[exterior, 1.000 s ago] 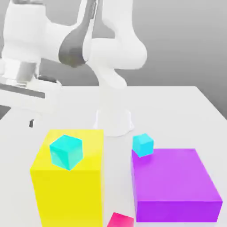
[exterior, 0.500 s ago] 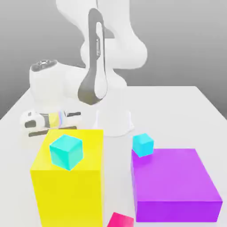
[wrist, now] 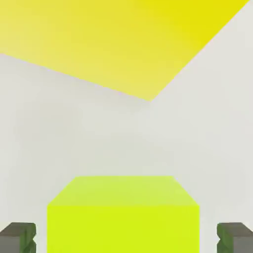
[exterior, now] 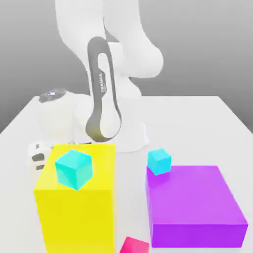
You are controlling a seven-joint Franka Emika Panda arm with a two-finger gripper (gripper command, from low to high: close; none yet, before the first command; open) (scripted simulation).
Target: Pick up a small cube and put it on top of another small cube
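The lime cube point(wrist: 123, 217) is sitting on the white table point(wrist: 99, 138) between the gripper point(wrist: 126, 237) fingers point(wrist: 17, 238). The jaws are standing spread, a strip of table showing on each side of the cube, nothing pinched. In the exterior view the gripper point(exterior: 37, 158) is hanging low behind the yellow block point(exterior: 74, 212), towards that view's left table edge.

One cyan cube point(exterior: 74, 169) is resting on that block. A second cyan cube point(exterior: 159, 161) is sitting at the far corner of the one purple block point(exterior: 195, 202). One pink cube point(exterior: 134, 245) is lying in the open lane between the blocks.
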